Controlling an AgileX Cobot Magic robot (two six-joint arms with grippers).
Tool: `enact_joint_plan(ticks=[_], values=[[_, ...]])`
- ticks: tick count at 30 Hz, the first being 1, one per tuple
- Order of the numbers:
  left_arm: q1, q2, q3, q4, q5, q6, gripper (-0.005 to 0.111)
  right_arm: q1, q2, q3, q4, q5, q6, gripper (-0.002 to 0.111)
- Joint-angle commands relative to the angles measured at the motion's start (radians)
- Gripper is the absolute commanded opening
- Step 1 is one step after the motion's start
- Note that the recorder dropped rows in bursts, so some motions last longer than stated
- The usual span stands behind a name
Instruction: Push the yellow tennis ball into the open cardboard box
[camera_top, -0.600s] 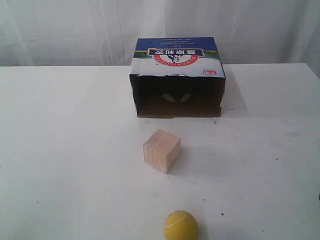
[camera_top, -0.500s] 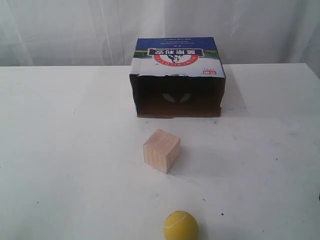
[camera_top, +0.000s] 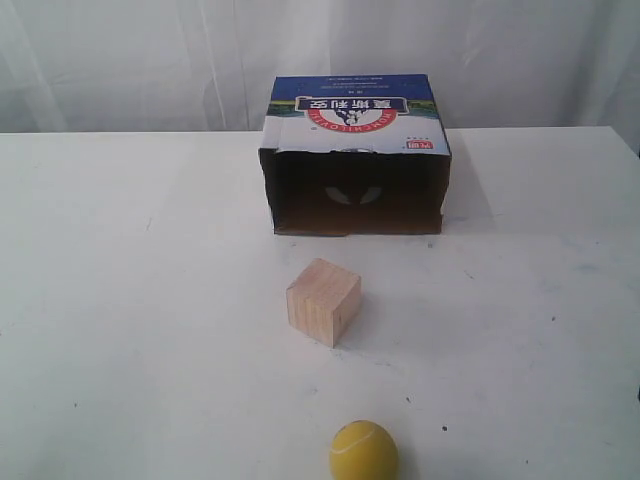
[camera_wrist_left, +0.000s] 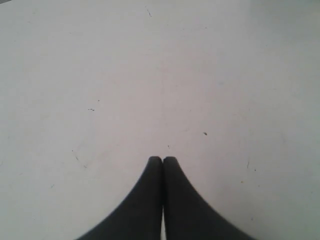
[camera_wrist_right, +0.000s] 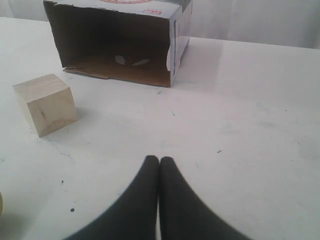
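The yellow tennis ball (camera_top: 363, 452) lies at the near edge of the white table in the exterior view; only a sliver of it shows at the edge of the right wrist view. The open cardboard box (camera_top: 355, 165) stands at the back, its dark opening facing the ball, and appears in the right wrist view too (camera_wrist_right: 120, 42). My right gripper (camera_wrist_right: 159, 159) is shut and empty above bare table, some way from the box. My left gripper (camera_wrist_left: 162, 159) is shut, empty, over bare tabletop. Neither gripper shows in the exterior view.
A light wooden cube (camera_top: 323, 301) sits between ball and box, roughly on the line joining them; the right wrist view shows the cube (camera_wrist_right: 46, 103) as well. White curtains hang behind the table (camera_top: 120, 300).
The ball has shifted very slightly to the right. A dark bit at the exterior view's right edge is still there.
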Motion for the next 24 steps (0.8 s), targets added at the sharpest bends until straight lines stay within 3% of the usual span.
enact_joint_plan(ticks=[1, 12, 14, 16, 24], values=[[-0.005, -0.005, 0.004, 0.005, 0.01, 0.002, 0.0, -0.008, -0.006, 0.005, 0.0, -0.003, 0.006, 0.0], [-0.005, -0.005, 0.004, 0.005, 0.01, 0.002, 0.0, -0.008, -0.006, 0.005, 0.0, -0.003, 0.006, 0.0], [-0.005, -0.005, 0.004, 0.005, 0.01, 0.002, 0.0, -0.008, -0.006, 0.001, 0.0, -0.102, 0.006, 0.0], [-0.005, -0.005, 0.004, 0.005, 0.01, 0.002, 0.0, -0.008, -0.006, -0.052, 0.0, -0.18, -0.002, 0.0], [-0.005, -0.005, 0.004, 0.005, 0.01, 0.002, 0.0, -0.008, -0.006, -0.224, 0.0, -0.126, -0.002, 0.0]])
